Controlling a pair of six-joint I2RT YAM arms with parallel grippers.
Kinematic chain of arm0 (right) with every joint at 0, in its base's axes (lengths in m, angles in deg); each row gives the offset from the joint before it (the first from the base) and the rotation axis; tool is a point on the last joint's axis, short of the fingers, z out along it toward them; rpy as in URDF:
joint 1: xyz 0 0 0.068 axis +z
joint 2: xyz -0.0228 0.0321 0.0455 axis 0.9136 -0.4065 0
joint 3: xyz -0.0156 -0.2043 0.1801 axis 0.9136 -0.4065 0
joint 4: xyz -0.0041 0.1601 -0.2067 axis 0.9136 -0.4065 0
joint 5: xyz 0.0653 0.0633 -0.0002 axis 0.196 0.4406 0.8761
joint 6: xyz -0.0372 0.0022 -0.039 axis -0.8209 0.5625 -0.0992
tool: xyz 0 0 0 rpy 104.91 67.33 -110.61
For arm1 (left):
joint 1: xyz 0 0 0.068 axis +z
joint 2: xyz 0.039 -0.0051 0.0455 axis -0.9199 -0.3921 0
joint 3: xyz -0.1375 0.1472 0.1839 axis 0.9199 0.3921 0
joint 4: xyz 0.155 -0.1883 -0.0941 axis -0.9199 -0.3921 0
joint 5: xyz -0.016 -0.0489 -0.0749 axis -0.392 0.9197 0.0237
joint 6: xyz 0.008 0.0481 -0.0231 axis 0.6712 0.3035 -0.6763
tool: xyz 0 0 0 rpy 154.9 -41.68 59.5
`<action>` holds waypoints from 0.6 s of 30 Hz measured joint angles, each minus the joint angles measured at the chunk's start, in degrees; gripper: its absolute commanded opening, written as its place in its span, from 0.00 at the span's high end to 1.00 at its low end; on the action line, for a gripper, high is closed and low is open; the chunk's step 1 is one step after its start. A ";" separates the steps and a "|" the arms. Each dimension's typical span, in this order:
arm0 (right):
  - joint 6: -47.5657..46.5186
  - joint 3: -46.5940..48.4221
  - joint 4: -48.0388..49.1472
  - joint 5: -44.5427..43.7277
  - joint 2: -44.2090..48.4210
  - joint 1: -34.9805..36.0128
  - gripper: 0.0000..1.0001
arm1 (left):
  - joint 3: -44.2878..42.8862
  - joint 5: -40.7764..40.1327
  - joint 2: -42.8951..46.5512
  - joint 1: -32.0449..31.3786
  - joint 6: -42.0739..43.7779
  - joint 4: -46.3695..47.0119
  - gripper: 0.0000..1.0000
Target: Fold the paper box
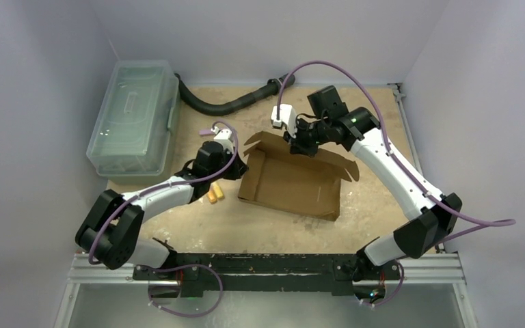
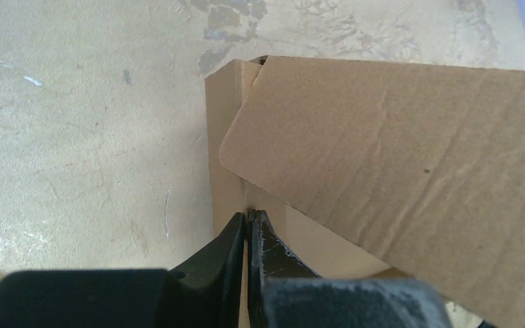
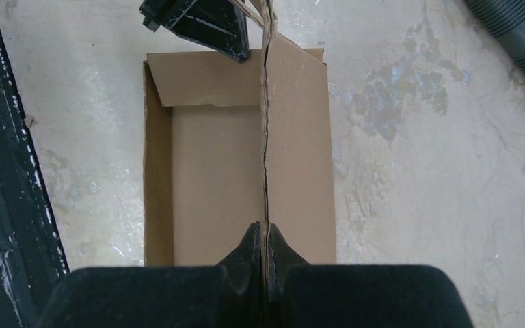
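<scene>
While both arms reach in over the table (image 1: 260, 229), I find the box (image 1: 287, 186) lying near its middle, base flat and open side up — partly formed, not closed.

Left gripper (image 2: 249, 217): jaws pinched together on a thin cardboard edge at the box's left end. A rounded flap (image 2: 396, 178) leans across just beside the fingertips.

Right gripper (image 3: 266, 231): jaws likewise tight together, clamped on the top edge of the upright far wall. From its wrist view that wall runs straight away from the fingers to the left gripper at the other end. The near wall also stands upright, and an end flap lies folded inward over the base. At the right end a tabbed flap splays outward in the top view.

Surroundings: a clear bin (image 1: 133, 116) stands at far left, well apart from the box. A dark hose (image 1: 222, 104) curves along the far edge behind it. Two small orange pieces (image 1: 214, 195) lie beside the left arm — near the box's left end, not touching it.
</scene>
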 measured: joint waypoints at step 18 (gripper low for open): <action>2.51 -5.53 4.98 1.64 0.35 -0.07 1.00 | -0.44 -5.07 -4.07 -1.84 -3.37 0.28 0.64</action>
